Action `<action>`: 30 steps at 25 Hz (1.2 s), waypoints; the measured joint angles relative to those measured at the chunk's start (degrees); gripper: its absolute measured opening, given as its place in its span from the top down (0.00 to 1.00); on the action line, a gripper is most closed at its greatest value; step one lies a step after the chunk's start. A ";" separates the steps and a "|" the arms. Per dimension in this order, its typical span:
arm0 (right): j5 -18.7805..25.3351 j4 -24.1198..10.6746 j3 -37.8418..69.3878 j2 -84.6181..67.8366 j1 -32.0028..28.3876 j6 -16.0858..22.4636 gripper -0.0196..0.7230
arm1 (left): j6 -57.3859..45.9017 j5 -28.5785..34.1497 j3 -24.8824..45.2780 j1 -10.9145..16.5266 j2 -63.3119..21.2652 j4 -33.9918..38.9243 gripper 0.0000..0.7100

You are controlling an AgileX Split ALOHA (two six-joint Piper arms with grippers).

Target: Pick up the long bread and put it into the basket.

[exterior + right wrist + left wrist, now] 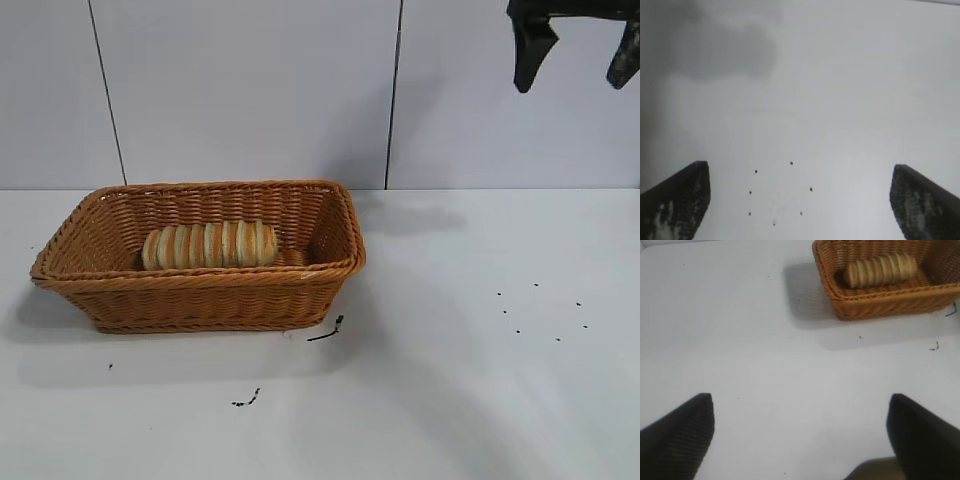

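The long bread, pale tan with orange-brown stripes, lies lengthwise inside the orange-brown wicker basket at the table's left. Both also show in the left wrist view: the bread rests in the basket. My right gripper is open and empty, high above the table's right side, far from the basket; in its wrist view only bare table lies between the fingers. My left gripper is open and empty over bare table, away from the basket; it is out of the exterior view.
The white table carries small black marks: a ring of dots at the right, also in the right wrist view, and two squiggles in front of the basket. A grey panelled wall stands behind.
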 joint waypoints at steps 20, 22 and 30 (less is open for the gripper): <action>-9.84 1.09 55.77 -78.65 0.00 0.14 0.07 | 0.00 0.00 0.00 0.00 0.00 0.00 0.02; -9.90 1.32 56.86 -83.21 0.00 0.14 0.07 | 0.00 0.00 0.00 0.00 0.00 0.00 0.02; -10.29 1.44 57.00 -89.51 0.00 0.14 0.07 | 0.00 0.00 0.00 0.00 0.00 0.00 0.02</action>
